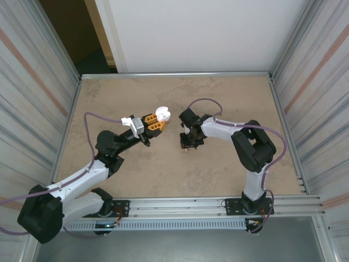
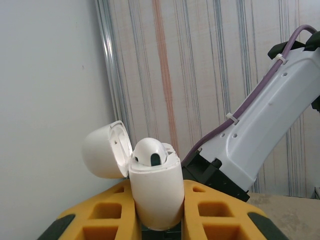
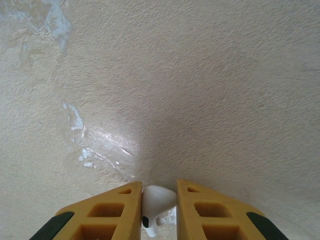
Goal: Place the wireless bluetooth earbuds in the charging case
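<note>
Top external view: both arms reach inward over the table and the grippers sit near each other around mid-table, apart.
Table [image 1: 174, 98]: flat, matte beige top with pale marbling; grainy, with whitish scuffs, in the right wrist view.
Walls: cream panels with pink and blue-grey stripes left and right; a smooth white board at the back.
Left arm [image 1: 82, 180]: white shell links, black joints, and a purple cable looping beside it.
Right arm [image 1: 251, 147]: same build, folded at the elbow, wrist pointing down at the table.
Left gripper [image 1: 157, 122]: yellow fingers with rectangular cut-outs and black outer sides farther back, clamped on the lower body of the case, which it holds raised above the table.
Right gripper [image 3: 159, 192]: matching yellow fingers, drawn together on the pinched bud just over the table; whether the bud touches the surface cannot be told.
Case [image 2: 155, 195]: glossy white, pebble-shaped, upright between the left fingers.
Lid [image 2: 102, 152]: a rounded shell hinged open to the left, hollow side showing.
Seated bud [image 2: 147, 150]: white, smooth dome with a dark oval spot, sitting in the case mouth.
Pinched bud [image 3: 157, 200]: white, bulbous head toward the table, with a short stem and a small dark mark.
</note>
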{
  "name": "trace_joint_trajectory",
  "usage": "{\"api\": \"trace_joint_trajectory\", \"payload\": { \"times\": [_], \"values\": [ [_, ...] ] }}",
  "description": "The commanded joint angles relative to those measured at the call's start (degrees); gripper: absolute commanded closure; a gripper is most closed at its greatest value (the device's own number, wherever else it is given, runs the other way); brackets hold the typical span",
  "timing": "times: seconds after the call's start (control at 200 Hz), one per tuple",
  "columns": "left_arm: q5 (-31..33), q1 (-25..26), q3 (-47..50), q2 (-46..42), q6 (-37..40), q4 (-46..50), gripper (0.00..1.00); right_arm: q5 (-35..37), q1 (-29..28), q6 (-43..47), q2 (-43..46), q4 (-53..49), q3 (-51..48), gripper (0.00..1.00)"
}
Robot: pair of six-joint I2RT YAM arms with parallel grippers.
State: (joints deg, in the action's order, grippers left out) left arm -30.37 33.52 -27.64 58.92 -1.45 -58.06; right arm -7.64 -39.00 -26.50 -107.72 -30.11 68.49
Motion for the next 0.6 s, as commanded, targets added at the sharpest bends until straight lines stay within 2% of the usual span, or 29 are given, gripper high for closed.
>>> {"api": "trace_joint_trajectory", "payload": {
  "times": [0.0,0.256,0.596],
  "values": [
    [0.61,0.53,-0.31,-0.77,1.0,-0.3,1.0,1.17,-0.48,0.77,3.04,-1.71,0.93,0.79],
    [2.24,0.54,-0.05,0.29,1.46,-0.47,1.0,2.33,-0.39,0.84,7.64,-1.81,0.0,0.79],
    [2.52,0.51,-0.93,3.84,1.37,-1.33,1.0,2.58,-0.36,0.75,18.7,-1.75,-0.52,0.79]
  ]
}}
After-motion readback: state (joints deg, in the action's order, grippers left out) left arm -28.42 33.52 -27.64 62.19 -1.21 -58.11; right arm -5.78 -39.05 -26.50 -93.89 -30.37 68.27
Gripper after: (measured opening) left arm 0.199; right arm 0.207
